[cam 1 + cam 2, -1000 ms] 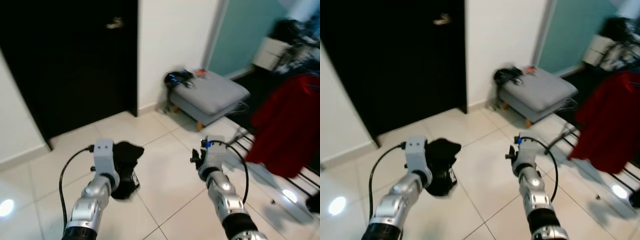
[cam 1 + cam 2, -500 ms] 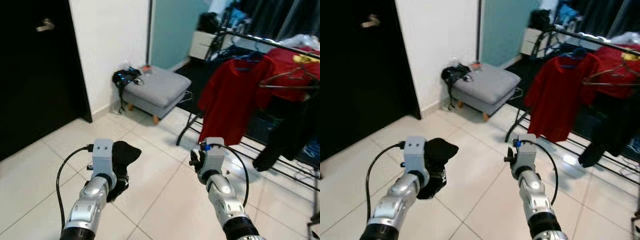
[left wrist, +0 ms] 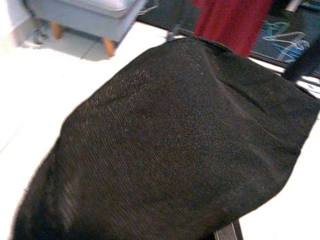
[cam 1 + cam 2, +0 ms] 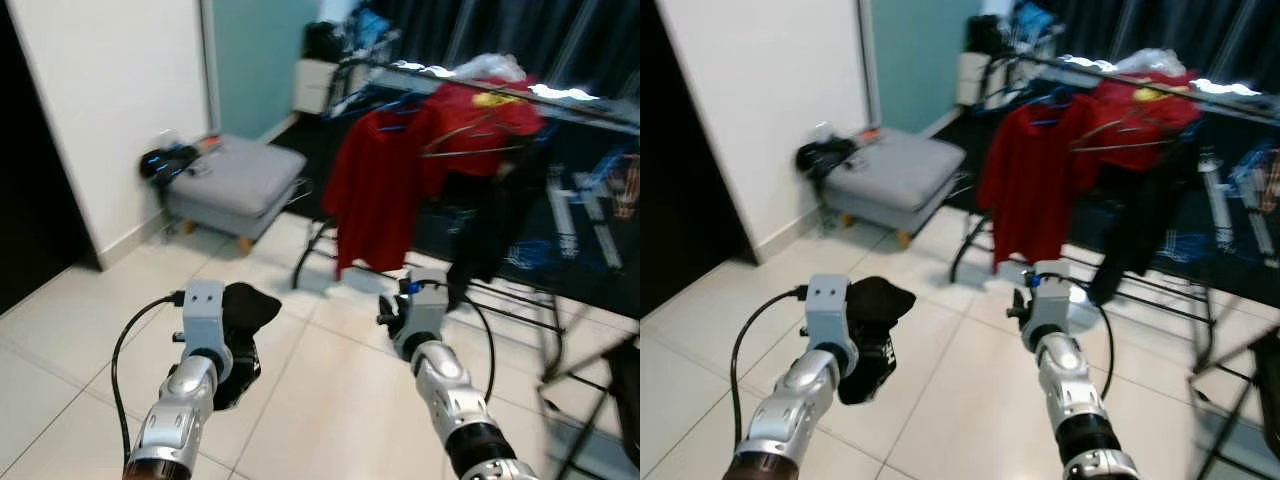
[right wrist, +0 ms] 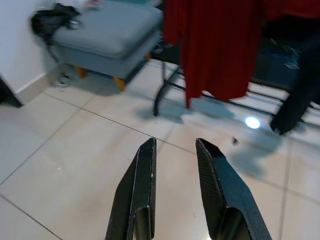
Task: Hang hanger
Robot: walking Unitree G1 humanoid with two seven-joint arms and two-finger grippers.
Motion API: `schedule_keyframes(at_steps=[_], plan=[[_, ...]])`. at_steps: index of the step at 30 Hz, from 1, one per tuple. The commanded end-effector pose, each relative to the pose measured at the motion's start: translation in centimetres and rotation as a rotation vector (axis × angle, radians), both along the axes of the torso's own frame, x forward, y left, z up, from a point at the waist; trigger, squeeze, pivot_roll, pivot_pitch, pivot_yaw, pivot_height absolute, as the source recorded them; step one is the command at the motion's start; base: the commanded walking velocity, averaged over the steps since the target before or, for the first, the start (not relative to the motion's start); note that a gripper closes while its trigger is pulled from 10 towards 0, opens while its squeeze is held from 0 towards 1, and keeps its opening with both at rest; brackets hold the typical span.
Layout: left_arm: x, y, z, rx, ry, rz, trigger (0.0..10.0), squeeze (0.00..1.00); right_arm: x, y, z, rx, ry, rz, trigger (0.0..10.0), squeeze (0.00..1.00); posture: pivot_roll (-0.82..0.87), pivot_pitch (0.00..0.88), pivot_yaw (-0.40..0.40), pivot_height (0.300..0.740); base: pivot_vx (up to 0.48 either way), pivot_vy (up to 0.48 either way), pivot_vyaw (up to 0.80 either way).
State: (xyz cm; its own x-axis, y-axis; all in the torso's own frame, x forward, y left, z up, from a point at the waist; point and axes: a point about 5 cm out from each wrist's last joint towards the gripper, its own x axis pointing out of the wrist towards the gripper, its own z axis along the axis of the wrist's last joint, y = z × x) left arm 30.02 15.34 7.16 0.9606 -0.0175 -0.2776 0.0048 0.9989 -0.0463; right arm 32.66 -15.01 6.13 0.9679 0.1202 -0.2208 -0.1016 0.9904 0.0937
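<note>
White floor tiles (image 4: 330, 390) cover the room, bounded on the robot's left by a white wall (image 4: 110, 90). A grey footstool (image 4: 235, 180) stands against that wall, with a dark bundle (image 4: 165, 160) at its near corner. Ahead and to the right stands a black clothes rack (image 4: 470, 85). A red shirt (image 4: 375, 190) hangs from its rail on a blue hanger (image 4: 398, 103), and further red cloth (image 4: 490, 110) is draped over the top. A bare wire hanger (image 4: 470, 140) hangs beside the shirt, with dark clothing (image 4: 495, 220) below it. The left gripper (image 4: 240, 335), raised at low height over the tiles, carries a black garment (image 3: 170, 145); the cloth covers its fingers, so their state cannot be determined. The right gripper (image 5: 175, 150) is held forward over the floor, well short of the rack. Its two black fingers (image 5: 142, 190) stand slightly apart with nothing between them.
</note>
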Motion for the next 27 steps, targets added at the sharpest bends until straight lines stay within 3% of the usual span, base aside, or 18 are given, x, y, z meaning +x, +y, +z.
schedule_keyframes(at_steps=[1,16,27], plan=[[0.1,-0.4,-0.1,0.009,-0.003,-0.019,10.0,0.0,-0.2,-0.4,-0.2,0.005,0.01,-0.016,10.0,0.0,-0.06,0.0,-0.054,0.74,0.0,0.0,-0.8],[0.1,-0.4,0.0,-0.009,-0.011,-0.013,10.0,0.0,-0.2,-0.6,-0.7,-0.018,0.057,-0.003,10.0,0.0,-0.05,0.0,-0.063,0.74,0.0,0.0,-0.73],[0.0,-0.1,0.0,-0.03,-0.022,0.007,10.0,0.0,-0.6,0.4,-1.1,-0.023,0.063,0.059,10.0,0.0,-0.05,0.0,-0.073,0.74,0.0,0.0,0.0]])
